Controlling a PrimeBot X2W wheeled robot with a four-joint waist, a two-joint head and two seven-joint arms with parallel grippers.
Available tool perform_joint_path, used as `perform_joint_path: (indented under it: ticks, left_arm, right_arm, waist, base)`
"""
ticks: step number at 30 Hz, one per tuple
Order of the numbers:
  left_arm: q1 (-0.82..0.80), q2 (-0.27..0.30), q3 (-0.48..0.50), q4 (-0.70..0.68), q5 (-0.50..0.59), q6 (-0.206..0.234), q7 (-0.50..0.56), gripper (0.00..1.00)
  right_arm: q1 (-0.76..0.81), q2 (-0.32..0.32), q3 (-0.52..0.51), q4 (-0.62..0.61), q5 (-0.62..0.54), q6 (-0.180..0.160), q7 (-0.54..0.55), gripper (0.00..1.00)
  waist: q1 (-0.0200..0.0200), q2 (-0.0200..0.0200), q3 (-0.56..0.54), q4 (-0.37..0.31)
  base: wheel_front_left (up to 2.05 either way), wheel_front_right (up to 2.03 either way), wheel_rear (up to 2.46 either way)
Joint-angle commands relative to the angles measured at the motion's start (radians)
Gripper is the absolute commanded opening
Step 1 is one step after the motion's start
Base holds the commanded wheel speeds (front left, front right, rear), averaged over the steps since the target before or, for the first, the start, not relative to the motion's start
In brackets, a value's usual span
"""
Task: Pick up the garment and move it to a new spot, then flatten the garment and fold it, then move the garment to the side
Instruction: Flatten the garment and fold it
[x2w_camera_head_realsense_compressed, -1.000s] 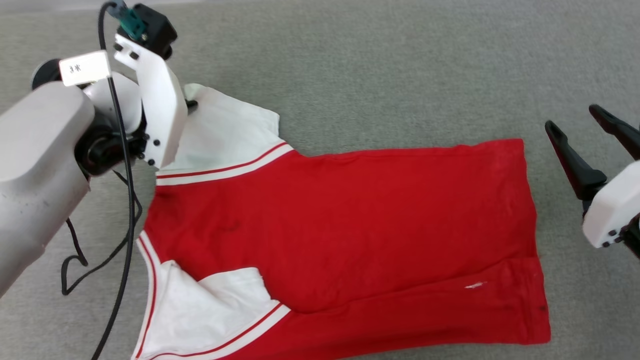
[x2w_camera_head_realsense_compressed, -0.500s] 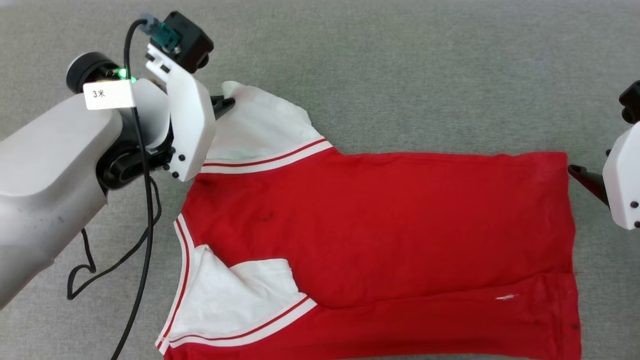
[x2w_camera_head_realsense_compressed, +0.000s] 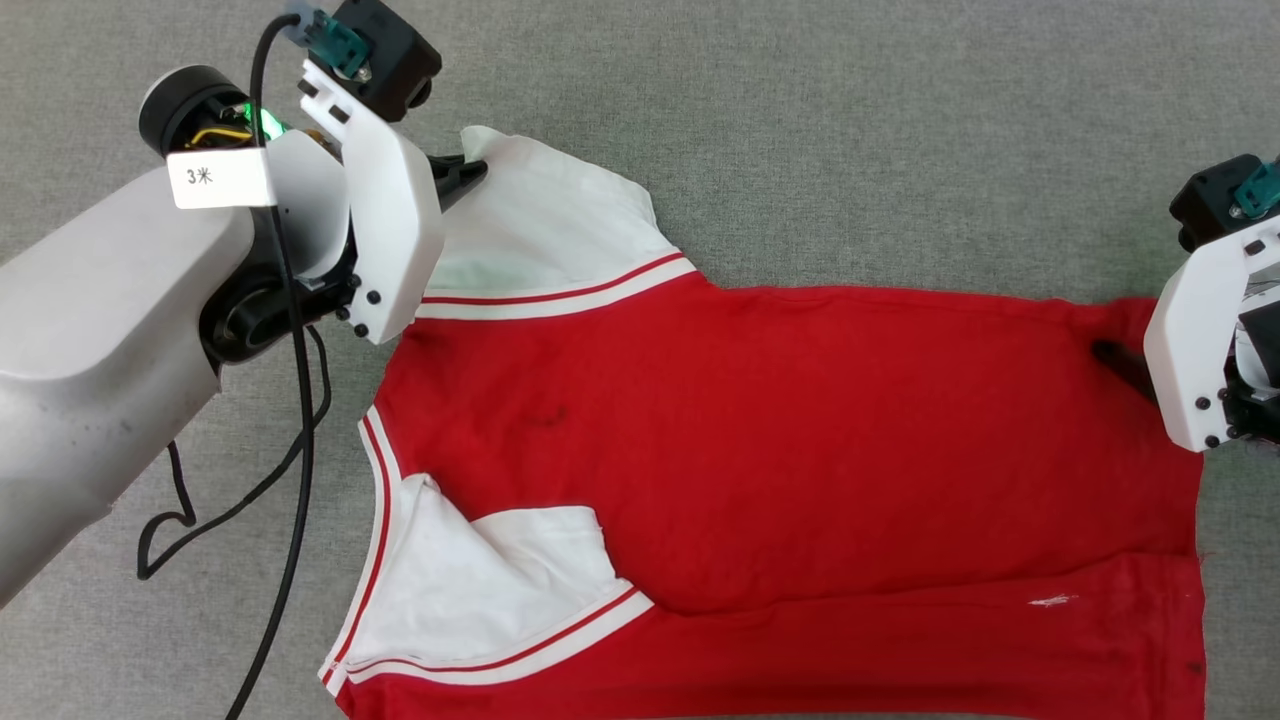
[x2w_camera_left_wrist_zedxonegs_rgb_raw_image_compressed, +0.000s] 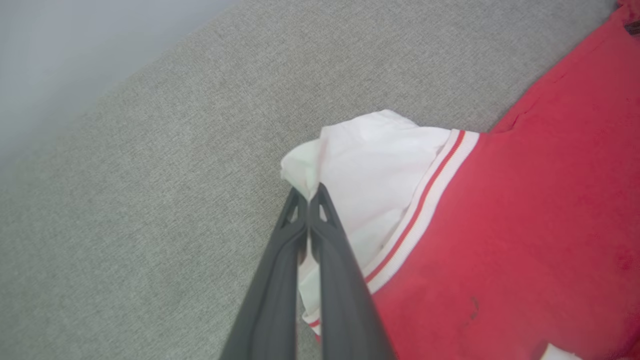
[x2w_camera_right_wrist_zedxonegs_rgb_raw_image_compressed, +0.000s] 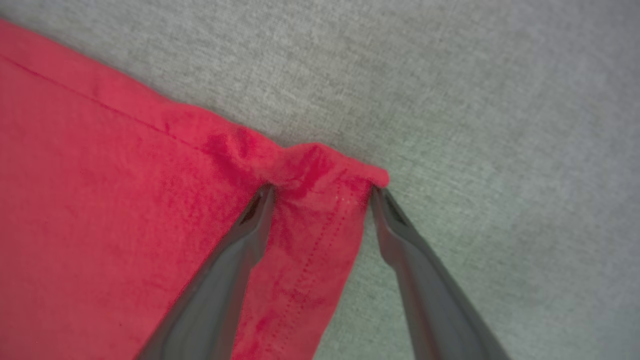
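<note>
"Jaws first: how do they stand?"

"Left jaws are pressed together on the tip of the far white short sleeve; a pinch of white cloth shows between their tips in the left wrist view. Right jaws are apart, one tip on each side of a puckered corner of the red hem, resting against the cloth but not closed on it."

"Where is the shirt?"

"The bright red jersey shirt with white sleeves and red-white striped trim lies spread on a grey woven surface, shoulders toward the robot's left, hem toward its right. The near white sleeve is folded in over the red body, and a long crease runs along the near edge."

"What could go wrong?"

"My judgement: the right jaws bracket a thin bunched corner, so closing could catch one layer only, or slip off the edge, and that end would drop when lifted. The left hold is on a sleeve tip alone; a pull from there may stretch the sleeve rather than carry the body, or the cloth may slide out."
</note>
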Motion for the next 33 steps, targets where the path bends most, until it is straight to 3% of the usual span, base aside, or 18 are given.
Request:
perform_joint_path:
  ticks: [1, 2, 3, 12, 19, 25, 33]
  left_arm:
    - [-0.007, -0.002, -0.003, 0.005, -0.001, 0.000, -0.010, 0.00]
    - [-0.006, -0.002, -0.004, 0.006, -0.002, 0.000, -0.012, 0.00]
    - [-0.004, -0.001, -0.006, 0.008, -0.004, 0.000, -0.016, 0.00]
    - [0.065, 0.032, -0.024, 0.006, -0.020, 0.000, -0.072, 0.00]
    - [0.145, 0.070, -0.032, -0.031, -0.028, 0.010, -0.108, 0.00]
    - [0.252, 0.122, -0.041, -0.120, -0.043, 0.054, -0.135, 0.00]
    - [0.438, 0.210, -0.051, -0.263, -0.081, 0.149, -0.181, 0.00]
  right_arm:
    - [0.042, 0.032, 0.055, 0.052, 0.013, 0.000, -0.007, 1.00]
    - [0.040, 0.033, 0.061, 0.062, 0.016, 0.000, -0.025, 0.46]
    - [0.035, 0.033, 0.063, 0.068, 0.019, 0.000, -0.050, 0.00]
    - [0.033, 0.013, 0.010, 0.097, 0.058, -0.001, -0.300, 0.00]
    - [0.123, -0.006, -0.009, 0.047, 0.092, -0.001, -0.403, 0.00]
    - [0.252, -0.015, -0.036, -0.020, 0.112, -0.001, -0.442, 0.00]
    - [0.445, -0.006, -0.098, -0.097, 0.125, -0.001, -0.456, 0.00]
  waist:
    - [0.0002, 0.0000, -0.001, 0.000]
    - [0.0002, 0.0000, -0.002, 0.000]
    - [0.0002, 0.0000, -0.006, -0.001]
    - [0.0002, 0.0000, -0.112, -0.012]
    - [0.0002, 0.0000, -0.210, -0.014]
    - [0.0002, 0.0000, -0.298, -0.014]
    - [0.0002, 0.0000, -0.379, -0.010]
  base:
    - [0.00, 0.00, 0.00]
    - [0.00, 0.00, 0.00]
    - [0.00, 0.00, 0.00]
    - [0.00, 0.00, 0.00]
    - [0.00, 0.00, 0.00]
    - [0.00, 0.00, 0.00]
    - [0.00, 0.00, 0.00]
